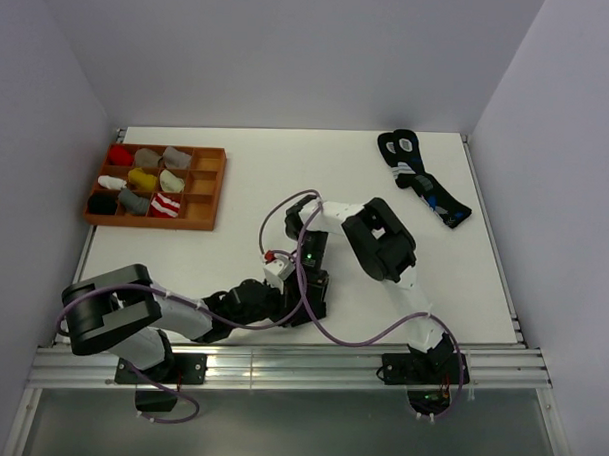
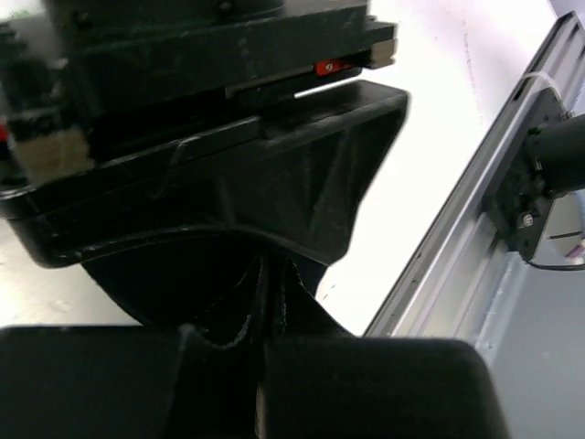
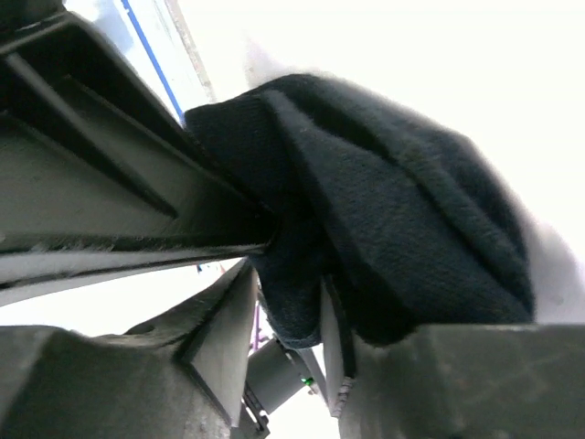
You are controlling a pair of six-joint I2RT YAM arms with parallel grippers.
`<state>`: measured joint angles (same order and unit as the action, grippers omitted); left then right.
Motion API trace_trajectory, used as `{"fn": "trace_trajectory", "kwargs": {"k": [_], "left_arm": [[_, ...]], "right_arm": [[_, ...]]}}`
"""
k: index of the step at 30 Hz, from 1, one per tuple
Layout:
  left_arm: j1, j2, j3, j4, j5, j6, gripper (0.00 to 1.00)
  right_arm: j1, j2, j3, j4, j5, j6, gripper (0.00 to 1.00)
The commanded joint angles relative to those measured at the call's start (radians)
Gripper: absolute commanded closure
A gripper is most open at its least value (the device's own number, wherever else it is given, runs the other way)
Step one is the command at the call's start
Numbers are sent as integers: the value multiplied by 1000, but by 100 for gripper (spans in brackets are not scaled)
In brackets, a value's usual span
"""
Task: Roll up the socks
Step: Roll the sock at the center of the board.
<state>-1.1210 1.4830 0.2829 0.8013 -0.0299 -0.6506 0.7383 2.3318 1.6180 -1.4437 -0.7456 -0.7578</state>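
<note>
A black sock hangs bunched and folded between the two grippers, low over the table's near middle. The top view hides it under the arms. One fold of it lies between the fingers of my right gripper, which stand open, with a gap on the left side. My left gripper is shut; in the right wrist view its black fingers reach the sock's edge. From above, the left gripper and right gripper meet tip to tip. A red-and-white striped sock bundle lies in the tray.
An orange compartment tray with several small sock bundles stands at the back left. A pair of dark socks with white rings and blue marks lies at the back right. A metal rail runs along the near edge.
</note>
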Motion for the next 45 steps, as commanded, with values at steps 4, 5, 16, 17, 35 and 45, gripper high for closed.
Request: {"fn": "trace_trajectory", "kwargs": {"k": [4,5,16,17,35,45], "left_arm": [[0,68,-18,-31,12,-87,100],[0,78,-17,-36,15,-96,100],[9,91,-31,-91,12,-244,100],[19,102,-27,-99,21,-253,100],[274,319,33,-47,493,-400,100],[383,349,104,-218,636,-342,100]], "right_arm": [[-22,-104,-78,268,95,70,45],[-25,-142,-89,294,106,107,44],[-109,-370,-228,600,236,314,40],[-125,-394,-253,611,241,311,40],[-203,-983,-731,881,164,17,35],[-91,-1123,-886,903,135,-166,34]]}}
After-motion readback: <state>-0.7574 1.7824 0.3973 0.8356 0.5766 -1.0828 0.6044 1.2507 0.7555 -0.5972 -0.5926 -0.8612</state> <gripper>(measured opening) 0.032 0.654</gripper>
